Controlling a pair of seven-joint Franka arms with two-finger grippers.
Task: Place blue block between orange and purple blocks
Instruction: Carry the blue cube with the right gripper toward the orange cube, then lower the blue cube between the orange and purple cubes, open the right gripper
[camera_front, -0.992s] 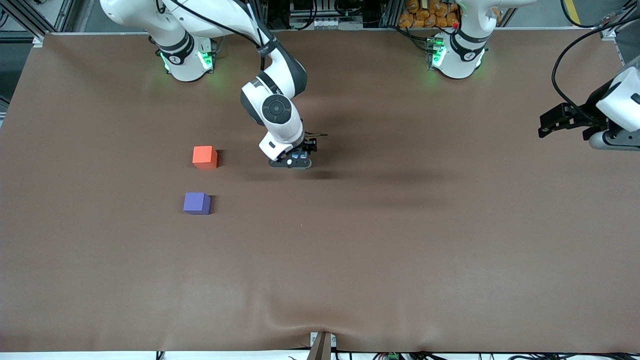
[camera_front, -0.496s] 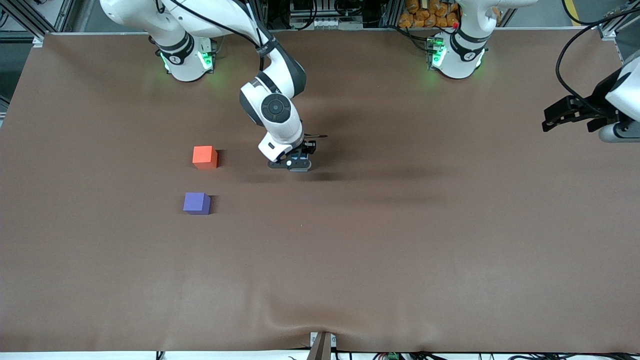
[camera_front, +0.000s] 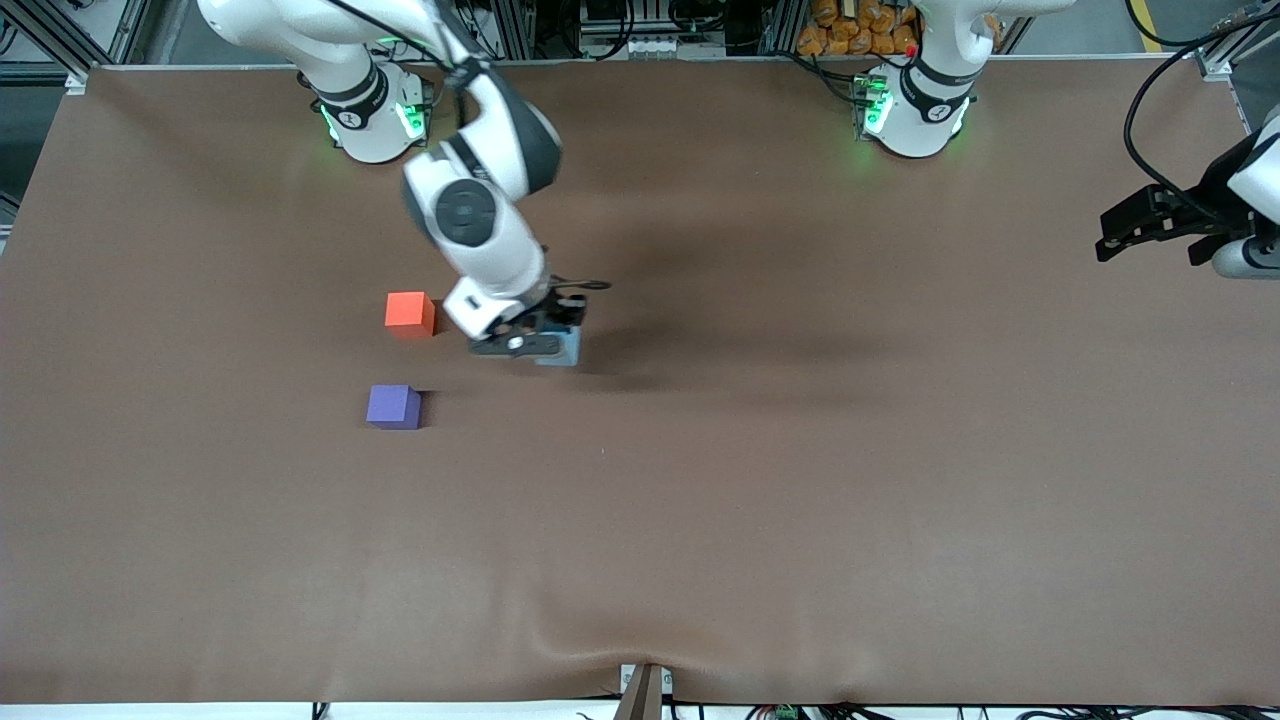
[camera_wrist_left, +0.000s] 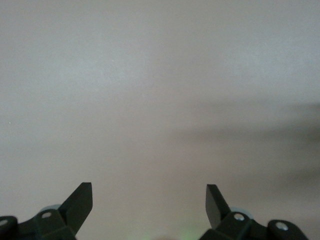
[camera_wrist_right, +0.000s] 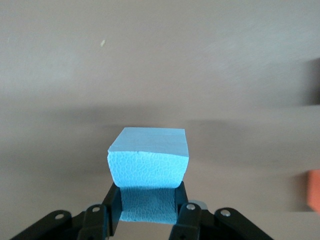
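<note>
In the front view, the right gripper (camera_front: 545, 345) hangs over the brown worktop (camera_front: 760, 500), near the worktop's centre, toward the right arm's end. Its jaws are clamped on the blue block (camera_front: 562, 348), which shows only partly beneath the wrist and casts a shadow on the worktop. The orange block (camera_front: 409, 313) rests on the worktop beside the gripper, closer to the right arm's end. The purple block (camera_front: 393, 406) rests nearer to the front camera than the orange one, apart from it with bare worktop between them. The left gripper (camera_front: 1150, 232) waits over the edge at the left arm's end of the worktop.

In the left wrist view, the left gripper (camera_wrist_left: 149, 195) has its jaws wide apart, with only bare worktop (camera_wrist_left: 160, 90) between and below them.

In the right wrist view, the right gripper (camera_wrist_right: 149, 210) has its jaws pressed against two facing sides of the blue block (camera_wrist_right: 149, 155), which is held above the worktop (camera_wrist_right: 160, 60). A sliver of the orange block (camera_wrist_right: 313, 190) shows at the picture's edge.
</note>
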